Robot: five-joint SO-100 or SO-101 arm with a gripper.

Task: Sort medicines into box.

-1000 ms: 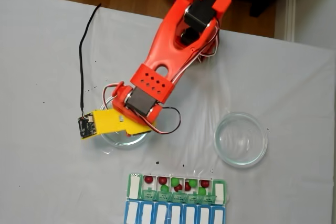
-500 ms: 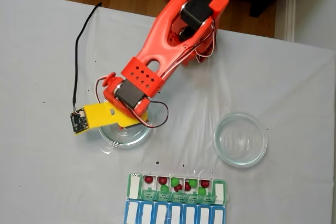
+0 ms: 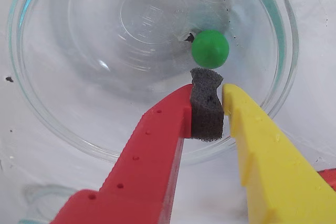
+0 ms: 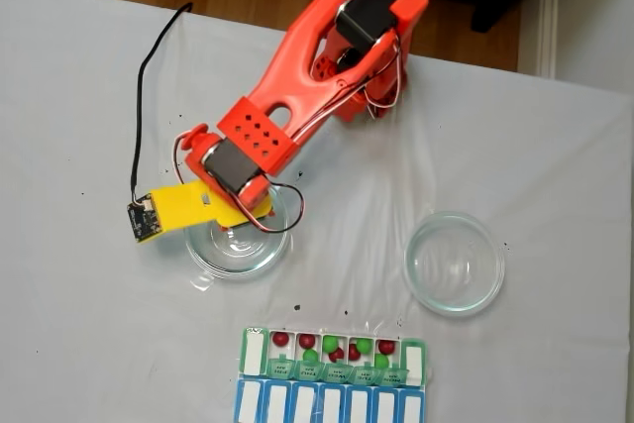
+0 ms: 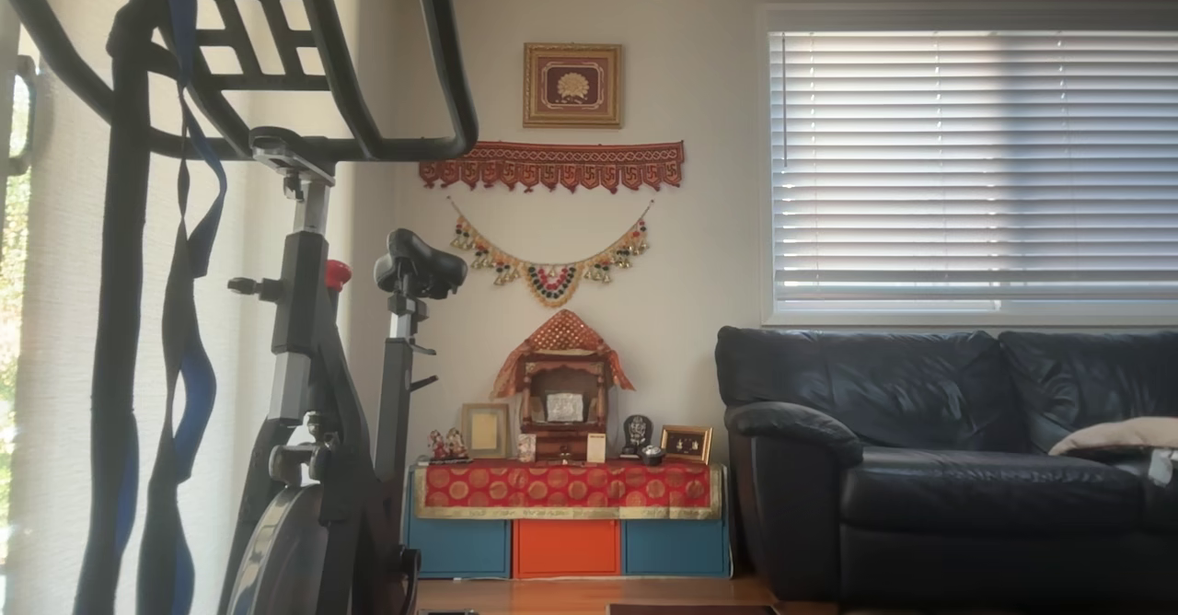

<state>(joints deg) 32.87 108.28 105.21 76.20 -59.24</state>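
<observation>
Arm [image 4: 297, 76] stretched down-left over left glass dish [image 4: 223, 257] on worktop [image 4: 89, 324]. Wrist view: jaws nearly closed, pinching only their foam pad [image 3: 206, 109]; one green ball [image 3: 210, 48] lies in dish just beyond tips. Fixed view: pill box [image 4: 332, 356] holds remaining balls.

box [image 4: 333, 388]: lower blue row cut by frame edge | dish [image 4: 236, 245]: partly under arm

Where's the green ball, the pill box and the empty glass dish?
green ball [image 3: 210, 49]: wrist view, middle of the ball.
pill box [image 4: 254, 354]: fixed view, left end lid.
empty glass dish [image 4: 485, 294]: fixed view, lower right rim.
</observation>
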